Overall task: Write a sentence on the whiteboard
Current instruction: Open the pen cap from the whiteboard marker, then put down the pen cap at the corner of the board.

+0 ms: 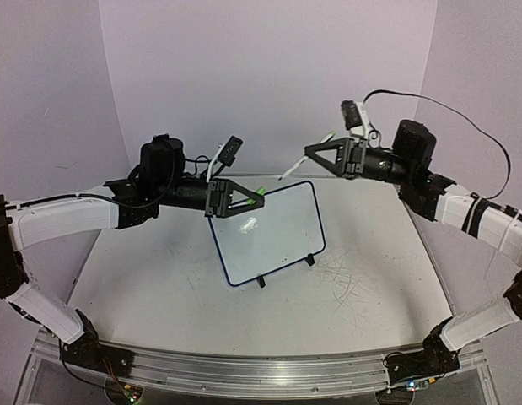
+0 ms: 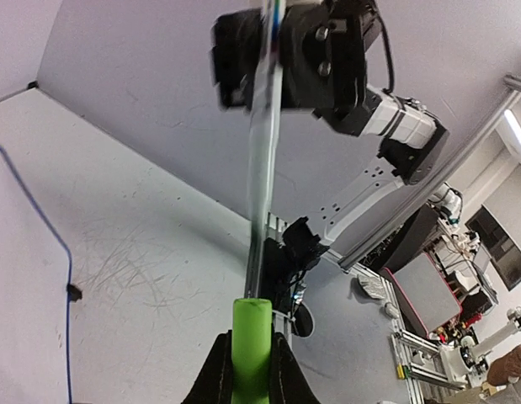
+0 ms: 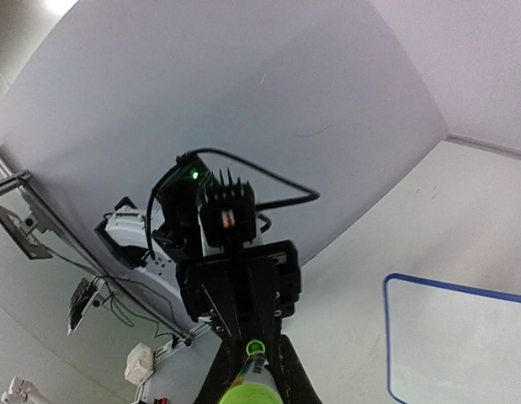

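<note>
The whiteboard stands tilted on two black feet at mid-table, its blue rim also showing in the left wrist view and the right wrist view. The sentence is not in view; the board's face shows only a faint smudge. My left gripper hovers over the board's top left corner, shut on a green marker cap. My right gripper is up behind the board, shut on a white marker barrel that slants down toward the cap. I cannot tell whether barrel and cap touch.
The tabletop carries grey scribble marks to the right of the board. Purple walls close in the back and both sides. An aluminium rail runs along the near edge between the arm bases.
</note>
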Tool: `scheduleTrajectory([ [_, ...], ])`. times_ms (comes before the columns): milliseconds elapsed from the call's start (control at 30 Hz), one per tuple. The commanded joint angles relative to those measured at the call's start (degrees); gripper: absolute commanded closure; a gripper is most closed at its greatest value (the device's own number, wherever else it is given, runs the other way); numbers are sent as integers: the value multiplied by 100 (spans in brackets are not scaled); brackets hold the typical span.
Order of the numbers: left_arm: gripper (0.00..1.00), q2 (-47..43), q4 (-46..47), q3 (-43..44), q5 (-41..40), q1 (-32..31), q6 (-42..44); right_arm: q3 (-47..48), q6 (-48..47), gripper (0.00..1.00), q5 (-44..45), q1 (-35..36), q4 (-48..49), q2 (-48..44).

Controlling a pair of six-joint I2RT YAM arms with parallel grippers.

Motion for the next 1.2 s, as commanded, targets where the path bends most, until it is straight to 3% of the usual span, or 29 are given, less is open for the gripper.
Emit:
scheduleTrajectory([
  [0, 100, -734, -263, -521, -254, 492, 174, -252, 329, 100, 245, -1238, 405, -783],
  [100, 100, -1337, -753, -808, -824, 678, 396, -506, 471, 100, 217, -1703, 422, -969],
  [233, 100, -1953, -2210, -912, -3741, 721, 371, -723, 251, 100, 366, -1775, 274, -1122],
  [267, 100, -2010, -2564, -920, -4784, 732, 136, -756, 236, 100, 364, -1779, 250, -1117],
  [367, 100, -1968, -3476, -1030, -6509, 939, -711, -849, 252, 100, 347, -1775, 226, -1068],
  [533, 100, -1028, -3874, -1402, -6308, 1282, -1646, -895, 301, 100, 326, -1775, 220, -1060],
  [800, 100, 1038, -3851, -1203, -5898, 1285, -1676, -1024, 300, 100, 343, -1777, 149, -1267],
  [1000, 100, 1605, -3849, -1144, -5964, 1285, -1562, -1212, 321, 100, 392, -1775, 119, -1430],
  [1167, 92, 1837, -3841, -1101, -5820, 1285, -1493, -1281, 339, 100, 404, -1775, 116, -1449],
])
